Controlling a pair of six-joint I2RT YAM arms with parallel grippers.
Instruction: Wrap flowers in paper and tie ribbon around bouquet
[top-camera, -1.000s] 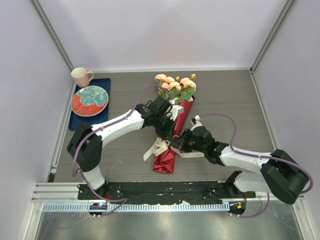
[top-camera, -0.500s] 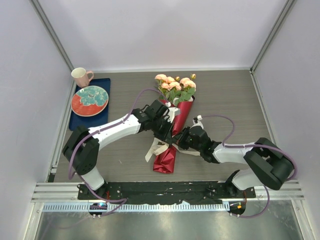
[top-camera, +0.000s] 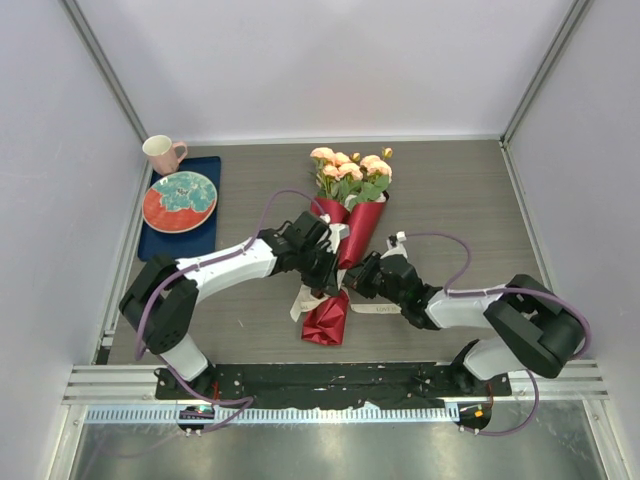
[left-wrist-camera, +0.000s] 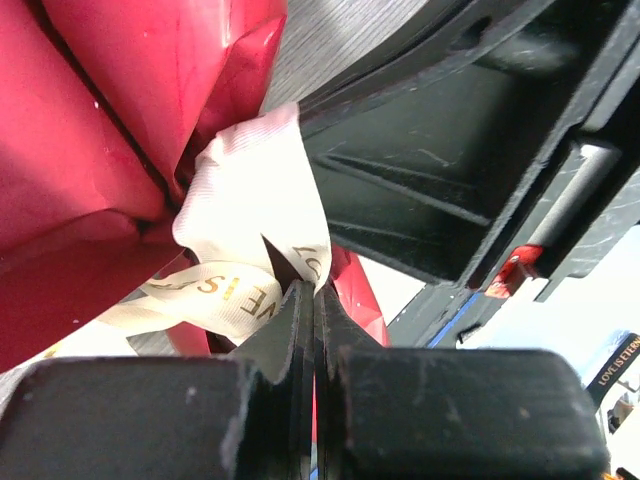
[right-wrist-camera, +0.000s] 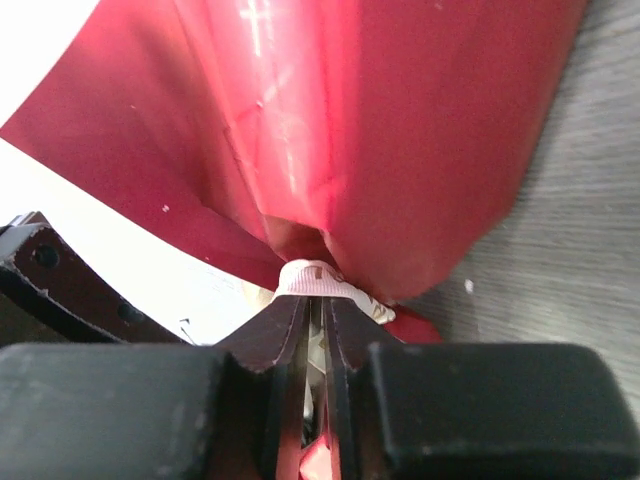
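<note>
The bouquet lies on the table with the pink-peach flowers at its far end. The red paper forms a cone pinched at a waist, with a crumpled tail nearer me. The cream ribbon circles that waist. My left gripper is on the left of the waist. In the left wrist view its jaws are pressed together on the printed ribbon. My right gripper meets the waist from the right. Its jaws stand a sliver apart with the ribbon looped over the tips and running between them, against the paper.
A dark blue tray at the far left holds a red and teal plate, with a pink mug behind it. A loose ribbon end lies on the table under the right arm. White walls close in three sides.
My left gripper has drawn back toward me and leftward with the ribbon. The right gripper has moved up against the bouquet's waist, and its jaws have parted slightly.
</note>
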